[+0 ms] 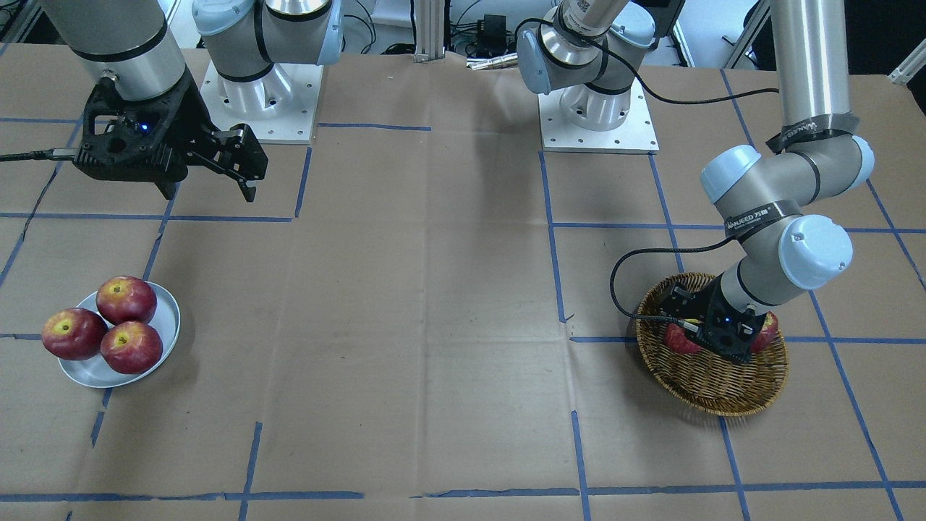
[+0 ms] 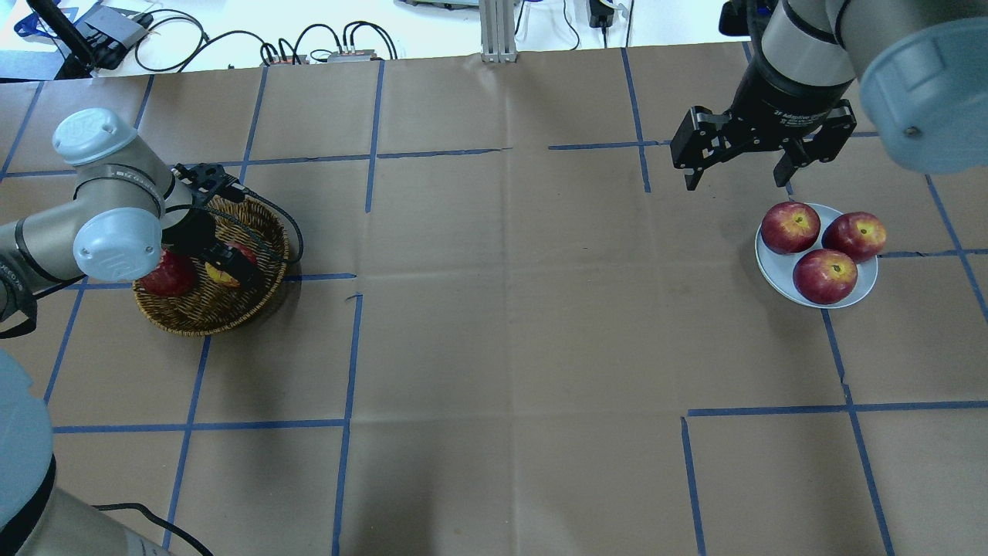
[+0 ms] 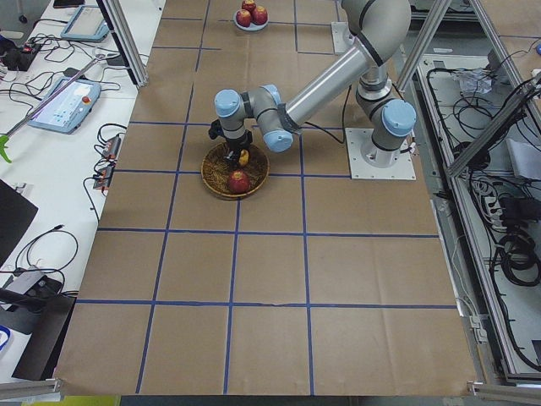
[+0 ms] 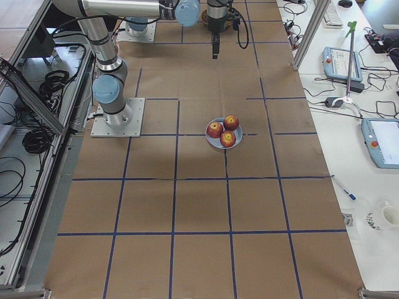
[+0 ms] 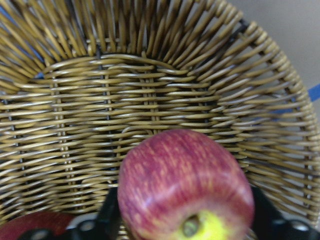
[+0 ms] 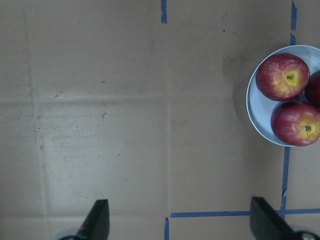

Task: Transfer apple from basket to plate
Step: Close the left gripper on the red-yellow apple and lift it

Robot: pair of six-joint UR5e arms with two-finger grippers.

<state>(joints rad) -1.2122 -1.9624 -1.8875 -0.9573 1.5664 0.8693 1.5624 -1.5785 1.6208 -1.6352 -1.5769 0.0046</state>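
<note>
While the left gripper [image 5: 185,222] sits low inside the basket [image 5: 150,100], I see the apple [image 5: 185,190] sitting between its dark fingers [image 5: 111,215], which are still wide open and only starting to close, so it is not yet clamped on the fruit. The apple still rests down in the wicker, yellow stem patch facing the wrist camera, with a darker apple [image 2: 168,276] just beside it. My right gripper [image 2: 737,185] hangs spread wide above the table, near the plate [image 2: 772,262] holding three apples [image 2: 824,276].

A robotics lab: a brown-paper-covered bench [image 2: 494,347] gridded with blue tape lines [image 2: 231,424], with a silver aluminium framing post [image 2: 498,31] and black cables [image 2: 278,52] beyond the right gripper [image 2: 737,184]'s fingers [image 2: 689,171]. Grey teach pendants [image 4: 381,142] lie alongside.
</note>
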